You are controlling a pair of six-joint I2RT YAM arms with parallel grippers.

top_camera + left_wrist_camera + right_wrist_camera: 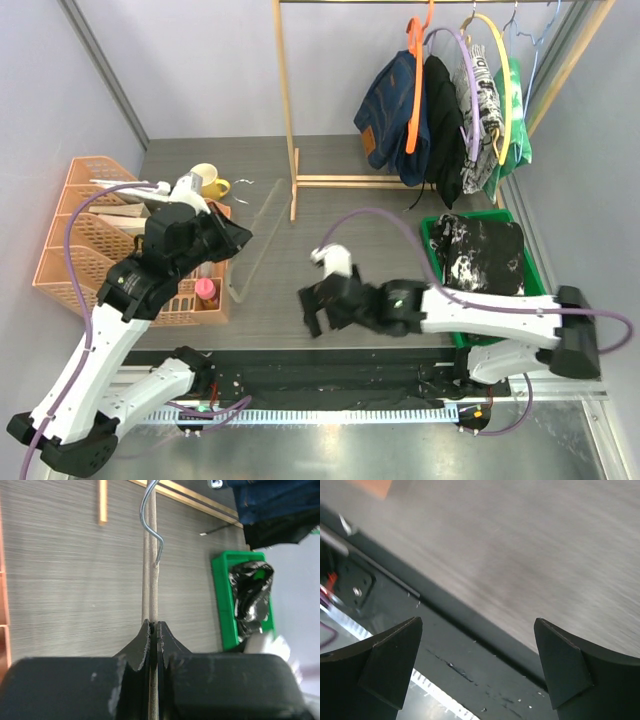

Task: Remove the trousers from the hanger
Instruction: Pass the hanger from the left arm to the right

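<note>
Grey bench [270, 290] between lavender walls is carrying the whole set-up you are viewing from above. One pair of trousers, the black-and-white marbled pair [482, 255], is lying crumpled in the green tray [428, 235] on the right, off any hanger. Four more are hanging from the wooden rack [288, 110] at the far side, bunched at the right end of its rail. These are the navy denim [385, 120], plain black [443, 130], newspaper-print [480, 120] and green-mottled [515, 130] pairs. Each is draping downward from its hanger, long axis top to bottom, and neighbours are overlapping.

Your left claw [153, 627] is pinching tight on a bare hanger [151, 580]. Its thin bar is running straight out from the fingertips to a metal hook, with no cloth on it. Your right claw [477, 625] is standing wide apart and gripping nothing, hovering over the near edge of the bench, left of the tray.

The governing relation, in my judgement, is that the hung trousers are lying away from and to the right of the right claw, beyond the tray. The right arm is the nearer one. The left arm is sitting by the orange basket [80, 230], well apart from the rack and occupied. The right claw is facing leftward, so it is likely needing to turn toward the rack. The denim is hanging at the left of the bunch, offering the readiest access.
</note>
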